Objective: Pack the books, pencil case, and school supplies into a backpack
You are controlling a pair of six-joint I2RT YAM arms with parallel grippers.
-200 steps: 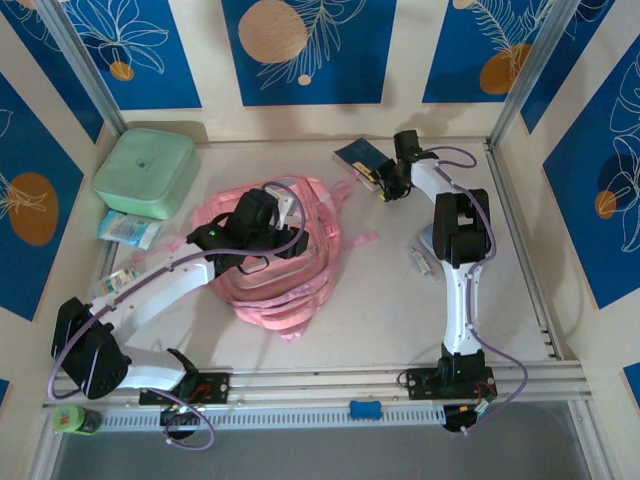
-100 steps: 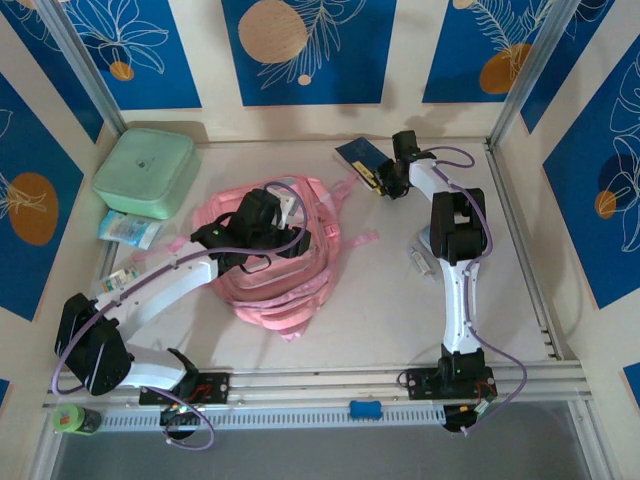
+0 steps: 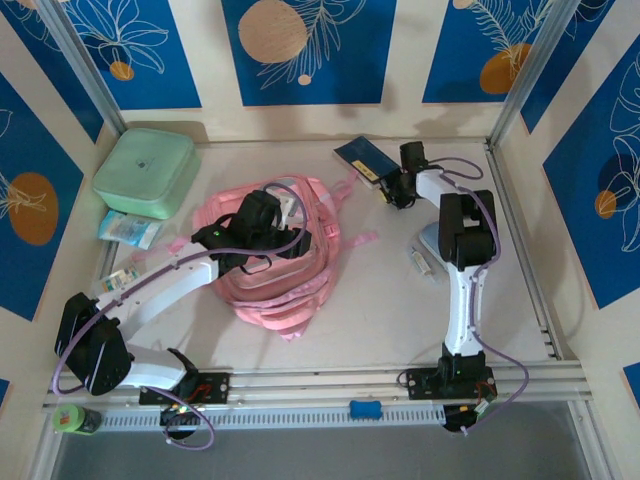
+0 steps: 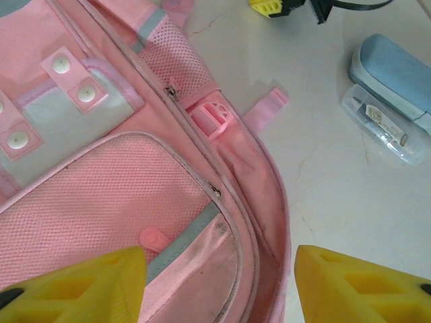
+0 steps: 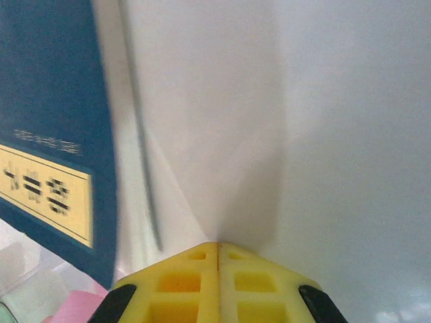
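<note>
At left gripper [image 4: 219, 286]: spread apart, empty, with pink backpack [image 4: 101, 182] directly beneath and between the pads. At right gripper [image 5: 217, 247]: clenched pad to pad, with navy book [image 5: 47, 101] just beside, leftward in its wrist view; unclear whether any page pinched.

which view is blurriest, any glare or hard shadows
right wrist view: softest, the navy book is close and its label print smears, with a soft shadow along its edge; left wrist view: backpack mesh is crisp, yellow fingers slightly soft; top external view: even light, faint shadows
</note>
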